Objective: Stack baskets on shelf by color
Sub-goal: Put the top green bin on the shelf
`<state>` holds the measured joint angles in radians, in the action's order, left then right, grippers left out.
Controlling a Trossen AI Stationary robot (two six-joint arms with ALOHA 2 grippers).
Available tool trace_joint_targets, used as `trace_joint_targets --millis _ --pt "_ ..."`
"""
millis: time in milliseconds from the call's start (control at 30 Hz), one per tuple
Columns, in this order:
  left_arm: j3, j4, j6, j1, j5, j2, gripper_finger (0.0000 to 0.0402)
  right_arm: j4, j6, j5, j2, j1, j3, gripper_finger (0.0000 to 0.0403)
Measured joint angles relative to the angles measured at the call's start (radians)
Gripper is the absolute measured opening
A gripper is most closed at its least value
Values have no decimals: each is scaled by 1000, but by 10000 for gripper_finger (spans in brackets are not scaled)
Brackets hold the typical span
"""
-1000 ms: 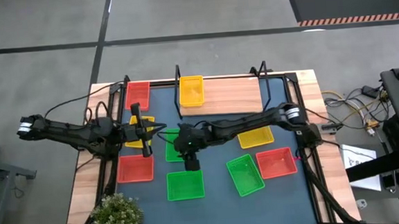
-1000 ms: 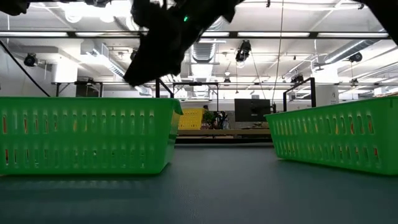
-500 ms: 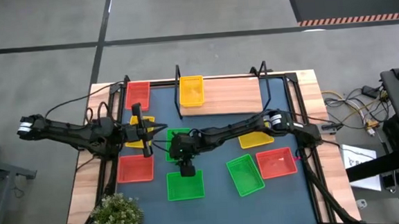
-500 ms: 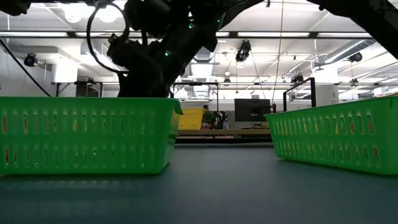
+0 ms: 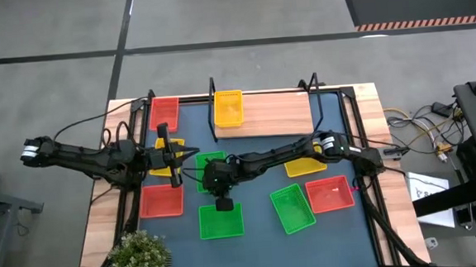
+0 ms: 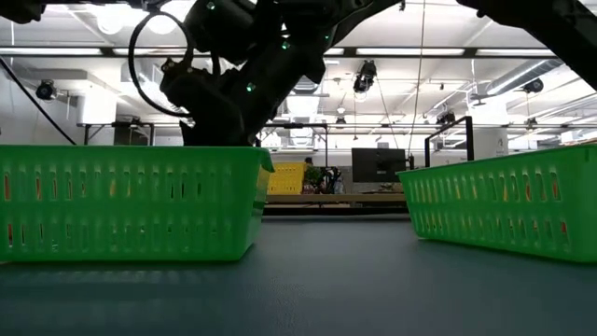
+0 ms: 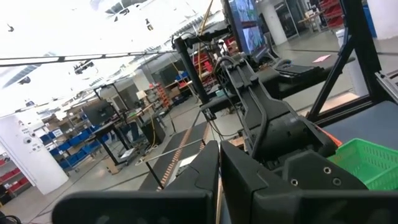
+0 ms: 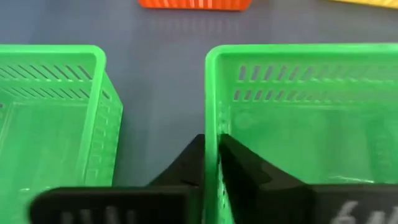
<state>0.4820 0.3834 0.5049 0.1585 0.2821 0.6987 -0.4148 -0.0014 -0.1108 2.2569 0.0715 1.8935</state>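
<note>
My right gripper (image 8: pixel 211 140) is shut on the green basket (image 5: pixel 210 170) at mid-table, reaching from the table's right and slanting down (image 5: pixel 219 194). In the low view its fingers are hidden behind a second green basket (image 6: pixel 126 201), which lies just nearer (image 5: pixel 221 221). The shelf (image 5: pixel 274 115) stands at the far edge with one yellow basket (image 5: pixel 228 107) on its left end. My left gripper (image 5: pixel 182 159) waits shut above a yellow basket (image 5: pixel 172 144) at the left, holding nothing (image 7: pixel 219 168). My right gripper pinches the green basket's near wall (image 8: pixel 214 121) between its two fingers, one finger inside the basket and one outside in the gap toward the nearer green basket. The fingers come slanting down from the table's right and lie along the wall. The basket rests flat on the table.
On the blue tabletop lie red baskets (image 5: pixel 161 200) (image 5: pixel 165 113) (image 5: pixel 330 192), a third green basket (image 5: pixel 292 209) and a yellow one (image 5: pixel 304 164) under my right arm. A potted plant (image 5: pixel 138 255) stands at the near left corner. The shelf's right part is bare wood.
My right gripper has come down and gone a little toward the table's left, sinking behind the nearer green basket into the gap between the two green baskets. The baskets have stayed where they were.
</note>
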Motion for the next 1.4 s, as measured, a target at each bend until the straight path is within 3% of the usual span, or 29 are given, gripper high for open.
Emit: trace_joint_targets --millis 333,767,867,1100,1267,1400 --pt "0 -1 0 0 0 1 0 -136 -81 -3 -111 18 0 9" --pt "2 1 0 0 0 1 0 -509 -130 6 -445 74 -35 9" --pt "2 1 0 0 0 0 0 -470 -124 32 -551 65 -140 9" --pt "2 2 0 0 0 1 0 -227 -103 244 -789 -6 -513 8" --pt "2 5 0 0 0 1 0 14 -147 261 -884 -116 -750 8" --pt "2 6 0 0 0 1 0 135 -190 236 -902 -226 -858 8"
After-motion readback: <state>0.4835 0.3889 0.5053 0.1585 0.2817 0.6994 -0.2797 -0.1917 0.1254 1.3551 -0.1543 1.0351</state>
